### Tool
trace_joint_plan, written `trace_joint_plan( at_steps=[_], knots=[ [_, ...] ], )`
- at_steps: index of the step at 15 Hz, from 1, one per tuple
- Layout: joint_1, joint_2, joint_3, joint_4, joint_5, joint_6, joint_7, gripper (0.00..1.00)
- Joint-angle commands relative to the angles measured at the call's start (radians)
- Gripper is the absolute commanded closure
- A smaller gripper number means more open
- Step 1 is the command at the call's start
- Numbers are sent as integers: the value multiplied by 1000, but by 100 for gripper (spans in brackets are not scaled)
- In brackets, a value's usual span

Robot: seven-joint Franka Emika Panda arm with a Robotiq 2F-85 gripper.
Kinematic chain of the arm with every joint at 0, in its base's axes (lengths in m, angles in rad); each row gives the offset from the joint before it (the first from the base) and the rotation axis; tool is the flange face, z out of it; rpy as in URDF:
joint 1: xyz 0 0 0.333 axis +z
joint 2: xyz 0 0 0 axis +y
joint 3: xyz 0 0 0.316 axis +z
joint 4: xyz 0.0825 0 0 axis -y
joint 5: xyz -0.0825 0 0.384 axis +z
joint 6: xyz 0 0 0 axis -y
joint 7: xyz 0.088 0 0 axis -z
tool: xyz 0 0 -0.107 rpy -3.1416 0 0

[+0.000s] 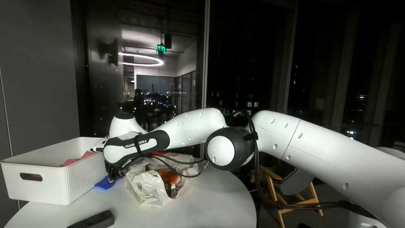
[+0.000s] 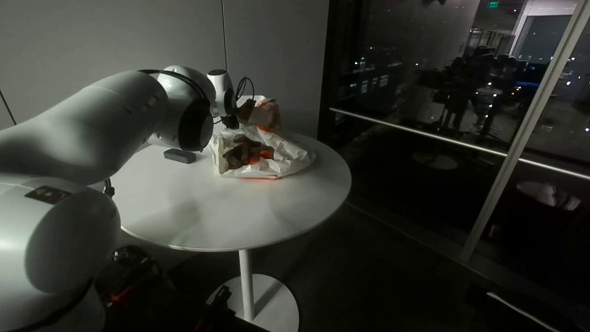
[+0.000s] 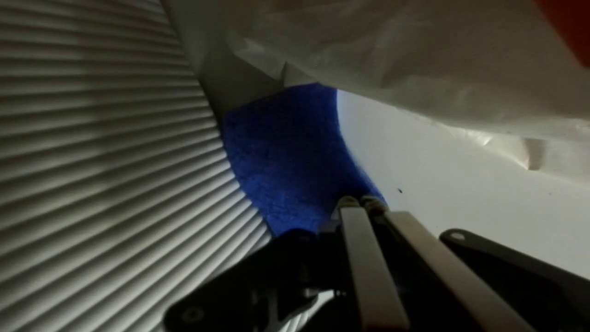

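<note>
Gripper [image 3: 361,203] was clenched, its tips close together at the edge of the blue cloth [image 3: 286,157]; could not tell whether a fold was pinched. Cloth lay on the white table [image 1: 208,202], between the ribbed bin [image 1: 85,180] and the crumpled plastic bag [image 1: 147,186]. Pink fabric [image 1: 74,159] showed inside the bin. Farther off on the table lay a dark block [image 2: 179,156]; dark windows [image 1: 246,63] stood beyond.

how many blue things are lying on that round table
1: a blue piece lies on the round table, between the ribbed bin and the plastic bag, by the gripper. Others may be hidden by the bin or bag.
</note>
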Motion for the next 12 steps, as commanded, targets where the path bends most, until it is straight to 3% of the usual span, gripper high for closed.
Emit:
trace_joint_plan(
  at_steps=[1,5,7,8,9,12],
  knots=[
    [1,-6,7,19,14,-91,-2,90],
    [1,-51,-6,7,9,-305,34,88],
    [5,-50,-15,19,-13,-294,20,89],
    [7,-47,-16,27,-21,-248,24,65],
    [8,-46,-11,31,-22,-209,20,64],
    [12,-35,0,49,-20,-58,13,44]
  ],
)
